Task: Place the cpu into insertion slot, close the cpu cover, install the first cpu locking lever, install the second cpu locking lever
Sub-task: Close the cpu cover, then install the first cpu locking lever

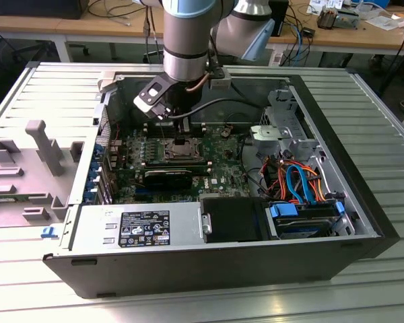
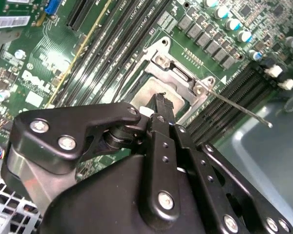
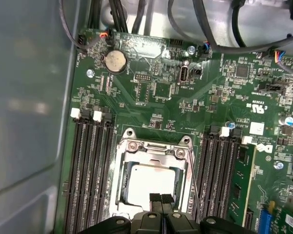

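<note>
The gripper (image 3: 161, 197), tips together, hovers over the edge of the cpu (image 3: 146, 180)

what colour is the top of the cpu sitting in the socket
Dull silver-grey on the cpu, seen best in the first wrist view.

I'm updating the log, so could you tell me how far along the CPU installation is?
The cpu sits in the insertion slot with the cpu cover down over it. The shut gripper hangs at the cover's edge. One locking lever sticks out unlatched, so the levers seem left.
</note>
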`<move>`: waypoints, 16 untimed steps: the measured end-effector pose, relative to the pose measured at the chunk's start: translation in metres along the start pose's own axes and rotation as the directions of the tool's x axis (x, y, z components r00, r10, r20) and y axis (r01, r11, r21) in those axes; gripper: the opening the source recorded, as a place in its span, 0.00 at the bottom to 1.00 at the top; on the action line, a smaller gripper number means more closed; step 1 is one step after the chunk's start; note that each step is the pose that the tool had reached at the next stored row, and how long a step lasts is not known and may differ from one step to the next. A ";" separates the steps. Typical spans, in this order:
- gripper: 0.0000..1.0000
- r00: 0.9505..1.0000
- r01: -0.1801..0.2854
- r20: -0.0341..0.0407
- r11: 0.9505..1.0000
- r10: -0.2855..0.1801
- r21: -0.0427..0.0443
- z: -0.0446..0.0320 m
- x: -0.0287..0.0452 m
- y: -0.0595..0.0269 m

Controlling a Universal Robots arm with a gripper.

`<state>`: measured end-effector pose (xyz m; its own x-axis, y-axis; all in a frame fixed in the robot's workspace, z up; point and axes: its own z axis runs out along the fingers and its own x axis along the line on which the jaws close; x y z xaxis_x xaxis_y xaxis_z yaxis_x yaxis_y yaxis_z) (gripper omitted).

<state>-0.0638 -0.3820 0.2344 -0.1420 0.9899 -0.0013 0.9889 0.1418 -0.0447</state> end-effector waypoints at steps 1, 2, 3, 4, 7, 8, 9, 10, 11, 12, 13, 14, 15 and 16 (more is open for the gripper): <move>0.11 1.000 0.000 -0.001 1.000 0.000 0.000 -0.0010 0.0000 0.0002; 0.11 1.000 0.000 -0.002 1.000 0.000 0.000 -0.0016 0.0001 0.0003; 0.11 1.000 0.000 -0.002 1.000 0.000 0.000 -0.0022 0.0001 0.0003; 0.11 1.000 0.000 -0.002 1.000 0.000 0.000 -0.0030 0.0004 0.0004; 0.11 1.000 0.000 -0.001 1.000 0.000 0.000 -0.0040 0.0021 0.0005; 0.11 1.000 0.000 -0.001 1.000 0.000 0.000 -0.0040 0.0021 0.0005; 0.11 1.000 0.000 -0.001 1.000 0.000 0.000 -0.0041 0.0021 0.0005; 0.11 1.000 0.000 -0.001 1.000 0.000 0.000 -0.0041 0.0021 0.0005; 0.11 1.000 0.000 -0.001 1.000 0.000 0.000 -0.0041 0.0021 0.0005; 0.11 1.000 0.000 -0.001 1.000 0.000 0.000 -0.0040 0.0021 0.0005; 0.11 1.000 0.000 -0.001 1.000 0.000 0.000 -0.0041 0.0021 0.0005; 0.11 1.000 0.000 -0.001 1.000 0.000 0.000 -0.0041 0.0021 0.0005; 0.11 1.000 0.000 -0.001 1.000 0.000 0.000 -0.0041 0.0021 0.0005; 0.11 1.000 0.000 -0.001 1.000 0.000 0.000 -0.0041 0.0021 0.0005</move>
<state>-0.0635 -0.3798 0.2385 -0.1421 0.9899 -0.0004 0.9889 0.1419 -0.0450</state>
